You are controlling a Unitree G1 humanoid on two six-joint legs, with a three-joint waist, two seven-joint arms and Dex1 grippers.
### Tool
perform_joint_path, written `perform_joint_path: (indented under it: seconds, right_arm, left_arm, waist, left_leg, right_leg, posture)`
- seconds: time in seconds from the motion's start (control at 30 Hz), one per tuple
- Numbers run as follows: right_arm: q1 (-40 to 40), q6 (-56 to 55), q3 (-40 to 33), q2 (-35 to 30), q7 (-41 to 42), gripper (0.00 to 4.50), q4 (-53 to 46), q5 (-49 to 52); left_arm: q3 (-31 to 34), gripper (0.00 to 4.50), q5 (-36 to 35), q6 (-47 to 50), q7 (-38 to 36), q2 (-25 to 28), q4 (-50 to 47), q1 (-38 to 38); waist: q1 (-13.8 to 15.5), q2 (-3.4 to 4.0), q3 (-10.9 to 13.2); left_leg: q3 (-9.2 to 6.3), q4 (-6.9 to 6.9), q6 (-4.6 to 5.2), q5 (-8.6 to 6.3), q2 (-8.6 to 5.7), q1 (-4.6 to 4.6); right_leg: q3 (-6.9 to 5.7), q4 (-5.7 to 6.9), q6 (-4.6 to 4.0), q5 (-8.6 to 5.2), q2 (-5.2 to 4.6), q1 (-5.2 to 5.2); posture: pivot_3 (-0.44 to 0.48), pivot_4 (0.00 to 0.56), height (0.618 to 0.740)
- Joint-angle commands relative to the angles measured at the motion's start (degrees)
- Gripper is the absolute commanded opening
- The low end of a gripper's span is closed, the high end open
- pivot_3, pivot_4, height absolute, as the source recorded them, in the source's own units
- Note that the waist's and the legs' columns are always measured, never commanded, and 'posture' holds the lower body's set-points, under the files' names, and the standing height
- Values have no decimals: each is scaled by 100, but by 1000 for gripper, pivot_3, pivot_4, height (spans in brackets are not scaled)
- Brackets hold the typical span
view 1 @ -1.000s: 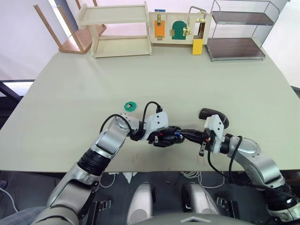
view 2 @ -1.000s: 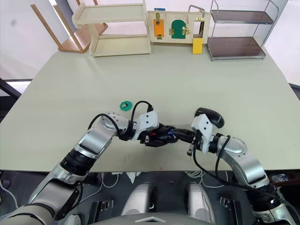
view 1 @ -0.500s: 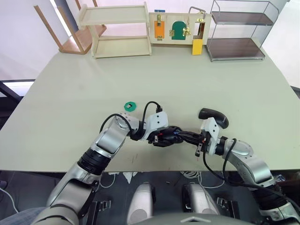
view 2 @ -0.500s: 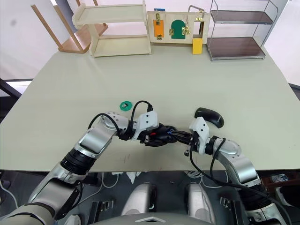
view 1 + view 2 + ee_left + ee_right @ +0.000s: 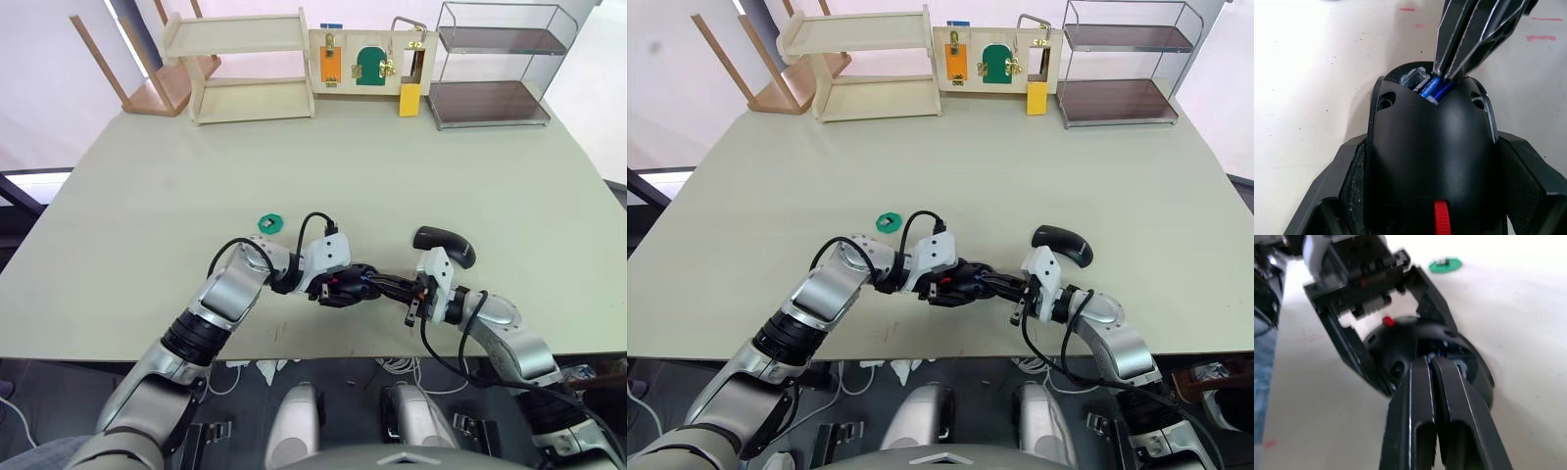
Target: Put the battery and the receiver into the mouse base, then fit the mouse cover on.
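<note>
My left gripper [image 5: 336, 285] is shut on the black mouse base [image 5: 1430, 147], holding it near the table's front edge; a red part [image 5: 1440, 218] shows on it. The blue battery [image 5: 1432, 90] lies in the base's hollow. My right gripper [image 5: 1444, 74] comes in from the right with its fingers [image 5: 1418, 396] pressed together, their tips touching the battery. The glossy black mouse cover [image 5: 446, 244] rests on the table just behind my right wrist. The receiver is hidden or out of view.
A green ring [image 5: 271, 223] lies behind my left forearm. Along the table's far edge stand a wooden shelf [image 5: 250, 64], a latch board [image 5: 370, 61] and a wire rack [image 5: 490, 69]. The table's front edge [image 5: 323, 354] runs close below both grippers.
My right wrist has drawn a little closer to the base, leaving the mouse cover more exposed behind it. The left gripper and base have stayed put.
</note>
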Motion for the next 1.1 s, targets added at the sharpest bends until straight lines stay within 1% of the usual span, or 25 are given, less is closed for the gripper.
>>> perform_joint_path:
  seconds: [0.03, 0.2, 0.33, 0.57, 0.63, 0.8, 0.87, 1.1]
  right_arm:
    - [125, -4, 146, -58, 92, 96, 368, -244]
    - [106, 98, 260, -141, 191, 96, 397, -350]
    - [116, 168, 270, -260, 214, 96, 239, -412]
    - [158, 0, -145, -361, -99, 96, -196, -388]
    - [373, -480, -470, -382, 11, 96, -427, -156]
    - [712, -829, -717, -734, 273, 96, -635, -117]
    - [878, -1033, -966, -845, 468, 96, -717, 123]
    - [1298, -1162, -1562, -1166, 984, 96, -841, 709]
  left_arm:
    - [-339, 2972, 67, 141, -121, -17, 88, 137]
    - [-336, 2972, 78, 149, -131, -14, 77, 143]
    - [-343, 2972, 87, 138, -138, -11, 81, 149]
    - [-348, 2972, 86, 148, -121, -38, 58, 151]
    - [-352, 2972, 95, 131, -116, -43, 72, 155]
    - [-360, 2972, 112, 106, -108, -64, 94, 152]
    - [-362, 2972, 115, 91, -107, -76, 108, 144]
    - [-367, 2972, 147, 41, -133, -111, 157, 116]
  waist:
    - [-1, 1, -6]
    - [-6, 1, -8]
    - [-3, 1, -10]
    - [0, 2, -10]
    - [17, 2, -9]
    - [20, 7, -3]
    - [33, 7, -3]
    - [72, 6, -3]
  left_leg:
    - [1, 0, 0, 0, 0, 2]
    - [11, -11, 0, -1, 0, 30]
    - [15, -13, 0, -1, 0, 33]
    - [16, -13, 0, -1, 0, 33]
    - [17, -13, 0, -1, 0, 32]
    - [29, -14, 0, -1, -1, 27]
    - [33, -13, 0, -1, -1, 30]
    - [39, -13, 0, -1, -1, 29]
  right_leg:
    - [2, 0, 0, 0, 0, 1]
    - [12, 0, -5, -4, 0, 18]
    - [15, 0, -6, -5, 0, 18]
    - [16, 0, -7, -6, 0, 18]
    - [16, -1, -7, -6, -1, 18]
    - [26, -3, -3, -7, -4, 13]
    - [30, -1, -3, -8, -4, 12]
    - [35, -3, -3, -8, -4, 10]
  posture:
    - [0, 150, 740]
    - [0, 150, 740]
    - [0, 150, 740]
    - [0, 150, 740]
    - [0, 150, 740]
    - [0, 150, 740]
    - [0, 150, 740]
    - [0, 150, 740]
